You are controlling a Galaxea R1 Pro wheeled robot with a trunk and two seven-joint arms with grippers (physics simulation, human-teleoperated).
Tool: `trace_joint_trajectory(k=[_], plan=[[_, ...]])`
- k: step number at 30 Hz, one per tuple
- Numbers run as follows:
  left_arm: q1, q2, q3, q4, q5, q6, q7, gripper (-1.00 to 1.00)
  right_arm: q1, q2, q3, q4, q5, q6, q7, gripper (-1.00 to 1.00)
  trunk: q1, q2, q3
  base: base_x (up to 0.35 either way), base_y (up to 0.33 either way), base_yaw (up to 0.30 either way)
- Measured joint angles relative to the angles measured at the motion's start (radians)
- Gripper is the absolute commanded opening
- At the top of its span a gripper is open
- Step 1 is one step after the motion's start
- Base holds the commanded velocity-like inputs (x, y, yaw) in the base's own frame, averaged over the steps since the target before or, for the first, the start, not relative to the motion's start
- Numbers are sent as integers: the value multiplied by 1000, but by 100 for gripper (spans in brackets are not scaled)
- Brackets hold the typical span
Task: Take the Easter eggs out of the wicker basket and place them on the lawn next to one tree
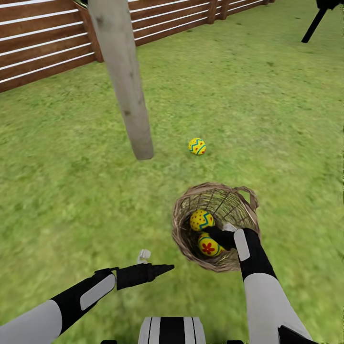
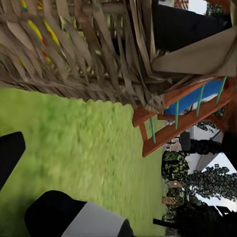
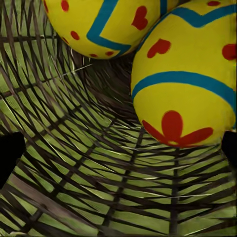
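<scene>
With open fingers, our right gripper was inside the wicker basket; we judged closing squarely around the flowered egg best.

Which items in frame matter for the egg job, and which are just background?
Job:
- egg on the lawn, beside the tree trunk
- two eggs in the basket
- wicker basket
- right gripper, inside the basket

Background:
- wooden fence
- slide
- left gripper, over the grass
</scene>
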Motion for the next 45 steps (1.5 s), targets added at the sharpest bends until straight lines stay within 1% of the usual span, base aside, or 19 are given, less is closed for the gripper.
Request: trace_joint_trajectory(k=[8, 20, 24, 33, 41, 45], plan=[[0, 0, 0, -2, 0, 1, -1, 100, 0, 0, 2, 0, 0, 0, -9, 100, 0, 0, 0, 58, 219, -17], [0, -1, 0, -2, 0, 5, 2, 100, 0, 0, 3, -3, -1, 0, -7, 100, 0, 0, 0, 3, 11, 0], [0, -2, 0, -6, 1, 11, 2, 100, 0, 0, 3, -3, -1, 0, -10, 100, 0, 0, 0, 141, 110, -2], [0, -2, 0, -5, 6, 3, 1, 100, 0, 0, 3, -3, -1, 0, -10, 100, 0, 0, 0, 82, 74, -184], [0, -2, 0, -4, 6, 1, 2, 100, 0, 0, 0, 0, 3, 0, -12, 100, 0, 0, 0, 1, 1, -23], [0, -2, 0, -3, 6, 1, 2, 100, 0, 0, 2, 3, 5, 0, -33, 100, 0, 0, 0, 0, 0, 0]])
